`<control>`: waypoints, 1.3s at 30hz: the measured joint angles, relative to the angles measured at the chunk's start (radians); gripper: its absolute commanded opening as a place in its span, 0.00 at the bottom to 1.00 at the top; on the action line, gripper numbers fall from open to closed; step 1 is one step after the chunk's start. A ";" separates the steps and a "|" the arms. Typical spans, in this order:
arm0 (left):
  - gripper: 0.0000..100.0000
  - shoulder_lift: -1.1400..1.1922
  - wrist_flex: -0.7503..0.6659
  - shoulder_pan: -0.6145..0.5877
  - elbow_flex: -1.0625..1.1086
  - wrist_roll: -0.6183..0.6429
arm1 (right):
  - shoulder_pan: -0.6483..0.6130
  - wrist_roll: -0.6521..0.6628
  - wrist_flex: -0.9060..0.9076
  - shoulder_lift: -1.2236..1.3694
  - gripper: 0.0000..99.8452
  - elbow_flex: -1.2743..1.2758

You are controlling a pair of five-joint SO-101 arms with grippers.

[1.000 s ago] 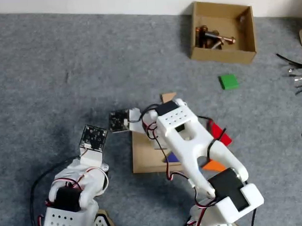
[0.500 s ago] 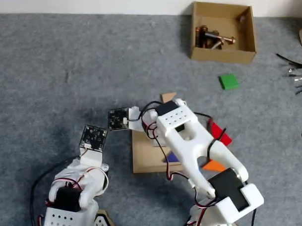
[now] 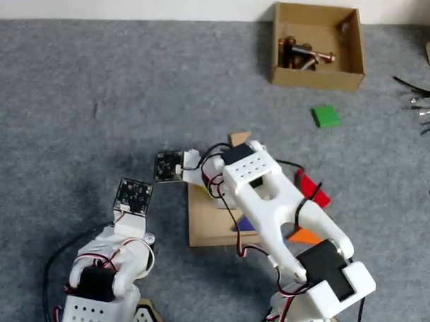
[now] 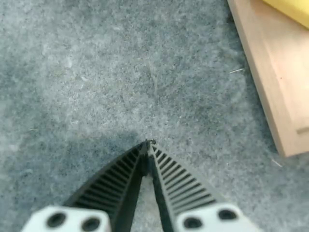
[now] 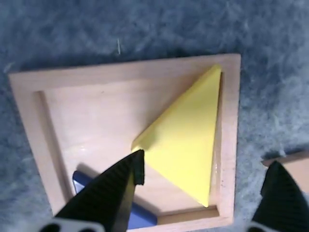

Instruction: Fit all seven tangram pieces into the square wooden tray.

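The square wooden tray holds a large yellow triangle against one wall and a blue piece in a corner. My right gripper hangs open just above the yellow triangle, holding nothing. In the high view the right arm covers most of the tray. A red piece and an orange piece lie by the tray's right side, a tan piece behind it, and a green square farther back right. My left gripper is shut and empty over the carpet, left of the tray's edge.
A cardboard box with metal parts stands at the back right. Cables lie at the right edge. Grey carpet stretches open to the left and back of the tray.
The right arm's wrist has shifted slightly toward the back left. The left arm has not moved.
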 measured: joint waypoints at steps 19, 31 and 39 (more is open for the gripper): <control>0.01 0.000 0.000 0.000 0.000 0.000 | -0.049 -0.221 -0.153 0.000 0.01 0.048; 0.01 0.000 0.000 0.000 0.000 0.000 | -0.086 -0.224 -0.322 0.000 0.01 0.169; 0.01 0.000 0.000 0.000 0.000 0.000 | -0.052 -0.224 -0.327 0.000 0.01 0.169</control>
